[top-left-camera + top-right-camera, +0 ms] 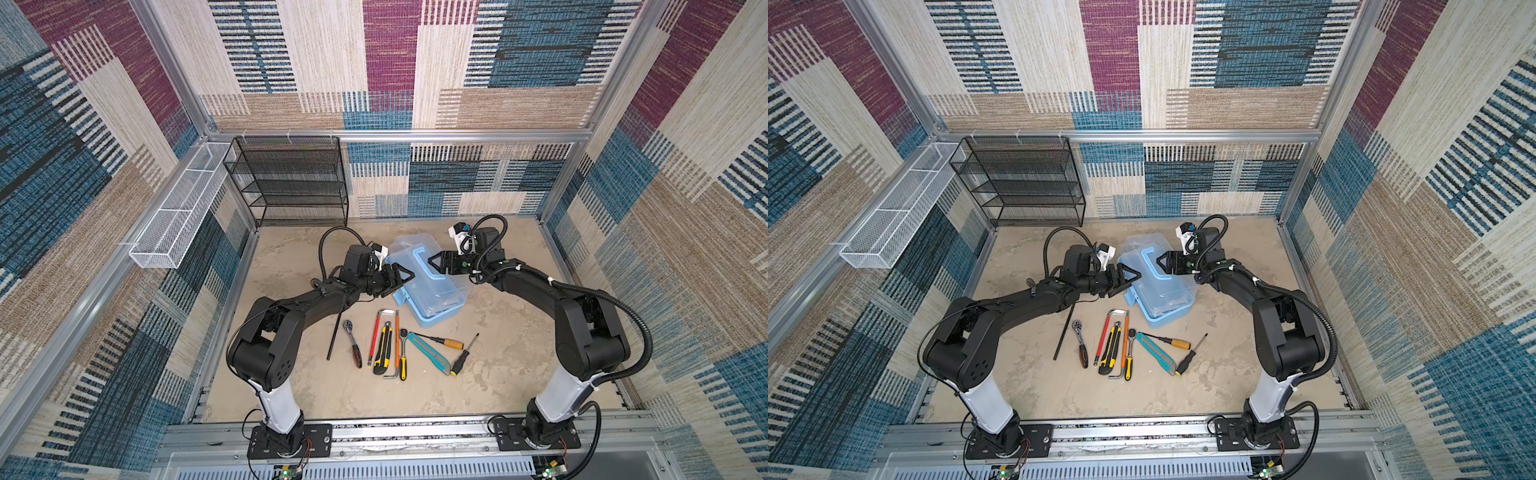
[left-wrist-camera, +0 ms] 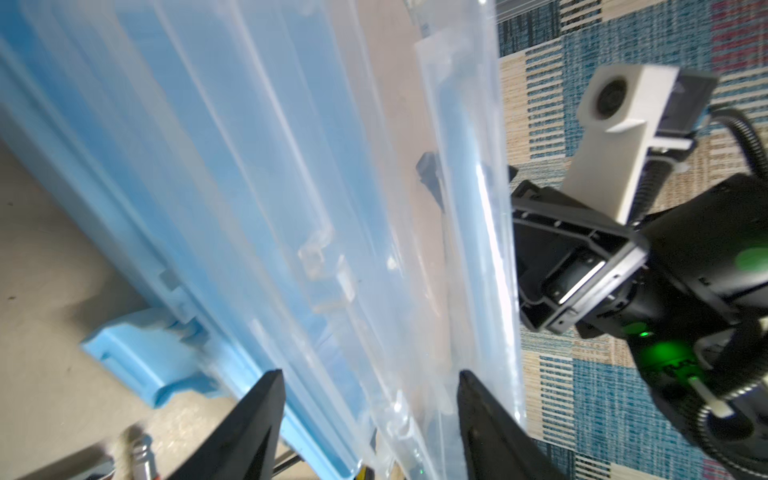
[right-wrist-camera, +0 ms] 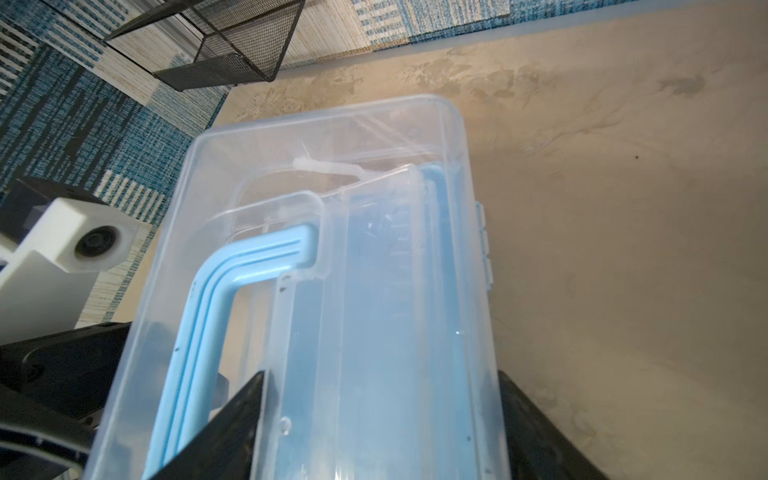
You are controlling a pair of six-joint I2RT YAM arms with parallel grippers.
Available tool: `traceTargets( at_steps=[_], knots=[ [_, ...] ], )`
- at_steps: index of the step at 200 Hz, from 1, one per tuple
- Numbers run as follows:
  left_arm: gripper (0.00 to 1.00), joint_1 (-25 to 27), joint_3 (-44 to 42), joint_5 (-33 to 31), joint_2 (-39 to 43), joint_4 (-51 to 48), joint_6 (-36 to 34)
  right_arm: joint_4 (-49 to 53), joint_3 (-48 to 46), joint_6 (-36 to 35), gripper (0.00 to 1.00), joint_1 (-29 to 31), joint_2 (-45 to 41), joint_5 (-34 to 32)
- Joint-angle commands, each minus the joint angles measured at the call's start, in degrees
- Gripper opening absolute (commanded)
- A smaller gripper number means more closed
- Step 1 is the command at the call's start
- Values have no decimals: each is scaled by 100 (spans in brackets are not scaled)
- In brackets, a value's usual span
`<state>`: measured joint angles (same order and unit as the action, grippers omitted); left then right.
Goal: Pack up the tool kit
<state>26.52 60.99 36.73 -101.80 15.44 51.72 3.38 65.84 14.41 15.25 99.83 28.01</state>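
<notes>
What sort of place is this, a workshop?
Likely a robot test booth, not a real workshop: two arms bolted to a metal rail, patterned panels in an aluminium frame, and tools laid in a neat row beside a blue box.

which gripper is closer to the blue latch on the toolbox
Left. The left gripper hovers right by the latch; the right gripper is across the lid, beside the handle.
</notes>
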Motion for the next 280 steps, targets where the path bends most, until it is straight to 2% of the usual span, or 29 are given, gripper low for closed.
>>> traceTargets(
  at_steps=[1, 85, 117, 164, 207, 280],
  knots=[
    [68, 1, 61, 278, -89, 751, 378, -119, -110, 455, 62, -13, -8, 450],
    [62, 2, 75, 456, -514, 2320, 1349, -687, -353, 1013, 62, -27, 6, 764],
    [59, 7, 166, 492, -621, 2517, 1496, -798, -415, 1128, 62, -22, -40, 774],
    [44, 10, 165, 460, -752, 3126, 1880, -988, -465, 1351, 68, -26, -52, 912],
    [28, 10, 385, 426, -856, 3383, 2046, -905, -400, 1343, 79, -24, -91, 859],
    [19, 5, 913, 383, -1459, 4330, 2767, -712, -257, 1286, 98, -49, -47, 648]
  ],
)
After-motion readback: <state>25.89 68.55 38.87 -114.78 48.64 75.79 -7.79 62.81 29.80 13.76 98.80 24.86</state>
